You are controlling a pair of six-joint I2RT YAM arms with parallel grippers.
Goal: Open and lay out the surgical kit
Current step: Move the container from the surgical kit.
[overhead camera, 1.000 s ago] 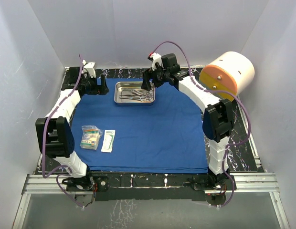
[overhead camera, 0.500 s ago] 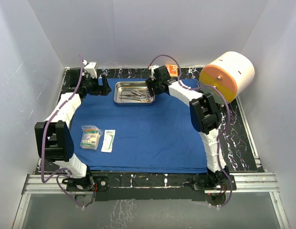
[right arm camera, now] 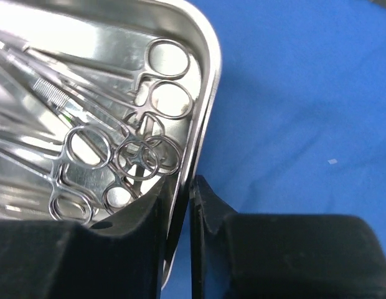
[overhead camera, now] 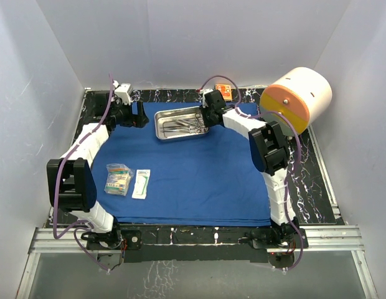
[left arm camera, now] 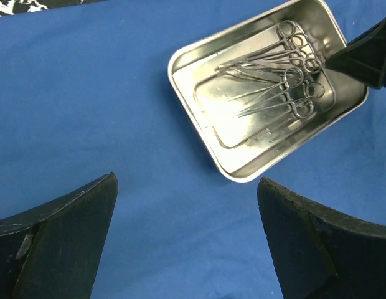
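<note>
right wrist view: the steel tray is pinched at its rim by the right gripper; the left gripper is spread wide, nothing held.

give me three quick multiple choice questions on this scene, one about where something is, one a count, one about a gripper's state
1. The clear packets lie:
A) inside the steel tray
B) on the left part of the blue cloth
C) at the cloth's far right corner

2. How many clear packets are there?
A) one
B) two
C) four

3. The right gripper is:
A) wide open
B) shut on the steel tray's rim
C) shut on a packet

Key:
1 B, the top view shows them side by side on the cloth's left.
2 B, two show there.
3 B, the right wrist view shows one finger on each side of the rim.
</note>
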